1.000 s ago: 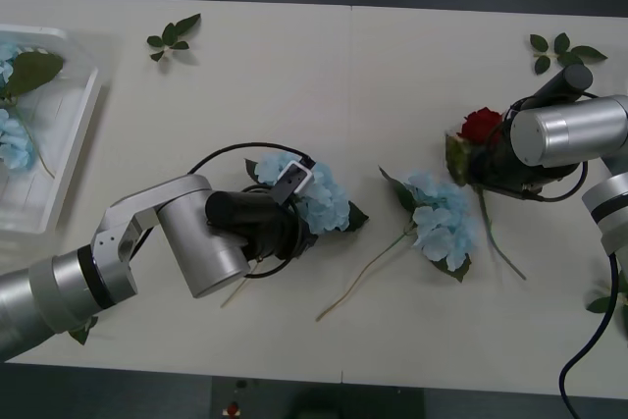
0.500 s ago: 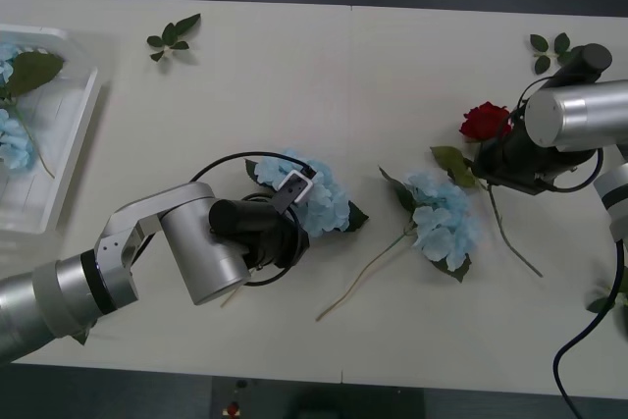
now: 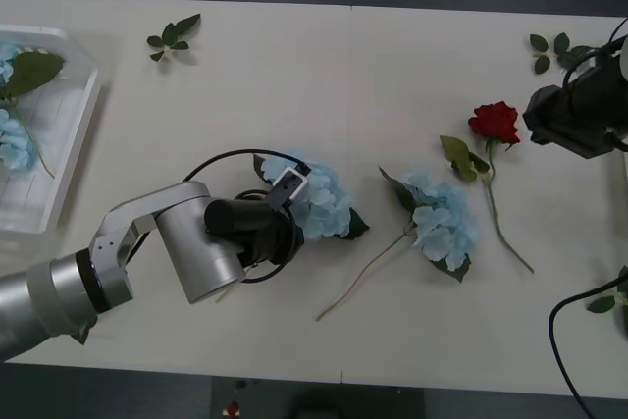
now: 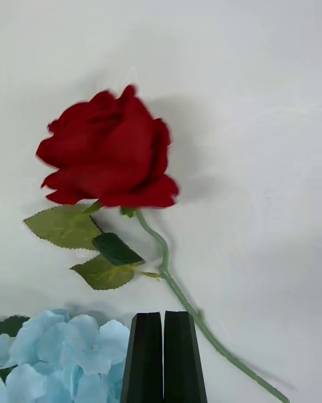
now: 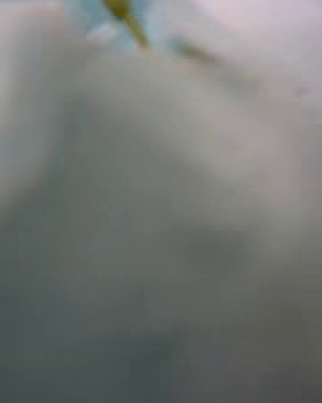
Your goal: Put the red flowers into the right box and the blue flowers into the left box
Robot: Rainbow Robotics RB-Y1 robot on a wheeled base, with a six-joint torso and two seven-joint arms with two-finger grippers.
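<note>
While we look down from the front view, our left gripper (image 3: pixel 285 193) is pressed low against a blue hydrangea head (image 3: pixel 316 199), and we cannot tell how its fingers stand. Taking that blue head as our landmark, a second blue cluster (image 3: pixel 442 223) lies to its right with its stem trailing back toward us. The red rose (image 3: pixel 494 122) lies farther right again, loose on the table (image 3: pixel 294 85) and touching nothing that grips. Our right gripper (image 3: pixel 574 117) hovers just beyond the rose's head, apart from it. The left box (image 3: pixel 59 144) sits far to the left of the blue head, with blue flowers (image 3: pixel 12 139) already lying in it.

From the right wrist view, our fingers (image 4: pixel 146 356) are pressed together and hold nothing. The rose lies flat beside a corner of the second cluster.

From the left wrist view we make out little more than a thin stem (image 5: pixel 117 3) very close.

For the blue flower, we judge it best to close on the stem rather than the fluffy petals. Lifting straight up should keep the long stem from dragging its neighbour. For the rose, the fingers must part before we descend on the stem below its leaves.
</note>
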